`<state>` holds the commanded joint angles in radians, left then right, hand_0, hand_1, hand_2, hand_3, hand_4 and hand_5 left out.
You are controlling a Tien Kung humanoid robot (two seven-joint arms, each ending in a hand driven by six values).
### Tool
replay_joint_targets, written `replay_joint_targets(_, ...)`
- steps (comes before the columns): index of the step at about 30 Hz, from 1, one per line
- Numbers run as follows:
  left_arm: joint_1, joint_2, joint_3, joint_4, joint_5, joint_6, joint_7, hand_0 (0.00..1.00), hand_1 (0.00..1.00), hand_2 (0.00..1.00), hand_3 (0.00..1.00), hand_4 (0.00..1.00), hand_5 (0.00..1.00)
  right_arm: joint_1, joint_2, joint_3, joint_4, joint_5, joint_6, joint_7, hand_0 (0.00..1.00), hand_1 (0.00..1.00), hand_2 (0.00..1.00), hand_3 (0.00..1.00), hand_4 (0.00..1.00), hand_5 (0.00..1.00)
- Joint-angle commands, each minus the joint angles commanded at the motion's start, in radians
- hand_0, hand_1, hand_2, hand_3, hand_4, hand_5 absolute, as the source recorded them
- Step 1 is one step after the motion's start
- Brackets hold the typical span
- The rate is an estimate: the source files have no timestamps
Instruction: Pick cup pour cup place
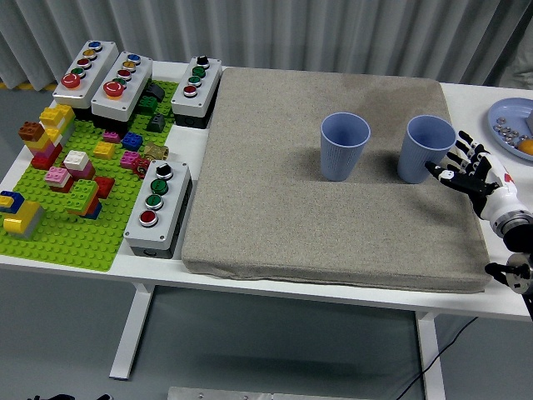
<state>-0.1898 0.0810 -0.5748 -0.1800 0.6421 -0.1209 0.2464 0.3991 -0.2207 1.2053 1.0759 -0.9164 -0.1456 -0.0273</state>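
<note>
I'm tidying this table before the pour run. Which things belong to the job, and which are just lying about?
Job:
right cup
left cup
right hand, open beside the right cup
grey mat under both cups

Lying about:
button boxes
green brick plate with bricks
blue dish at the right edge

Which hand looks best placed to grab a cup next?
The right robot hand: it is open, right beside the right-hand blue cup. Only a bit of the left hand is in view.
</note>
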Motion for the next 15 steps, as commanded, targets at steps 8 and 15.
replay_joint_targets(8, -0.003, 0.000, 0.006, 0.000, -0.007, 0.000, -0.001, 0.772, 0.764, 0.819, 0.670, 0.502, 0.998, 0.009, 0.005, -0.007, -0.005, -0.001, 0.000, -0.004, 0.939, 0.904, 0.994, 0.996, 0.847, 0.164)
replay_joint_targets(15, -0.005, 0.000, 0.011, 0.000, -0.011, 0.000, -0.002, 0.772, 0.764, 0.819, 0.669, 0.503, 0.998, 0.017, 0.009, -0.015, -0.009, -0.005, -0.003, -0.008, 0.940, 0.904, 0.993, 0.995, 0.846, 0.165)
